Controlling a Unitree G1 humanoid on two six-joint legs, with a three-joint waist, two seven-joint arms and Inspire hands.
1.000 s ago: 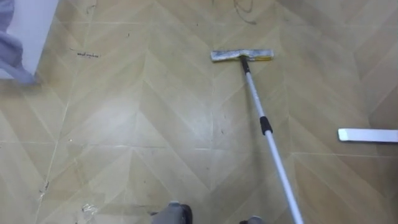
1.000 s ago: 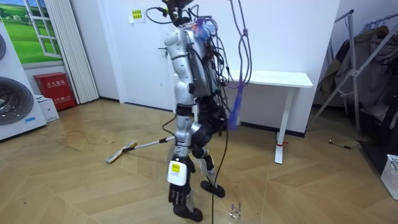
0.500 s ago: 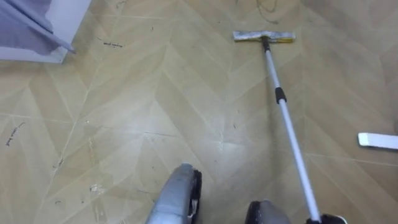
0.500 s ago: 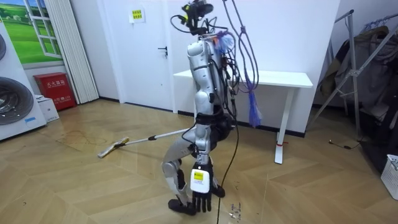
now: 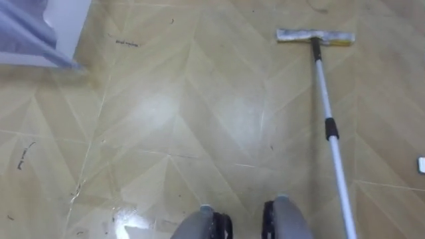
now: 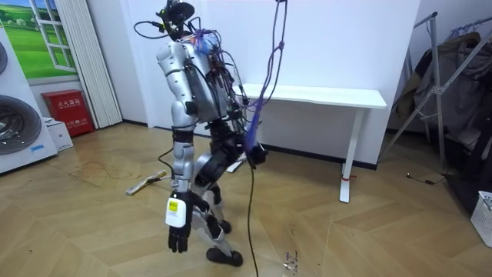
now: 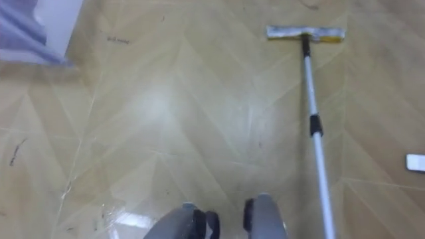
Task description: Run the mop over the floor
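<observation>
The robot stands centre-left in the room view on a tan herringbone wood floor (image 6: 369, 231), in front of a long white table (image 6: 338, 97). Its left hand (image 6: 177, 235) hangs low beside the leg, fingers straight and slightly apart, holding nothing. The right hand (image 6: 255, 154) sits behind the hip at the upper end of the pole, and I cannot tell whether it is clamped there.

In the eye views, the flat grey mop head with a yellow edge (image 5: 315, 36) lies on the floor at the upper right. Its silver pole with a black collar (image 5: 321, 79) slants down to the lower right edge.

A white perforated plastic basket (image 6: 484, 217) sits at the lower right edge of the room view, its contents hidden. The print on a red box (image 6: 69, 112) at the left and on a yellow wall notice (image 6: 168, 18) at the top is too small to read.
</observation>
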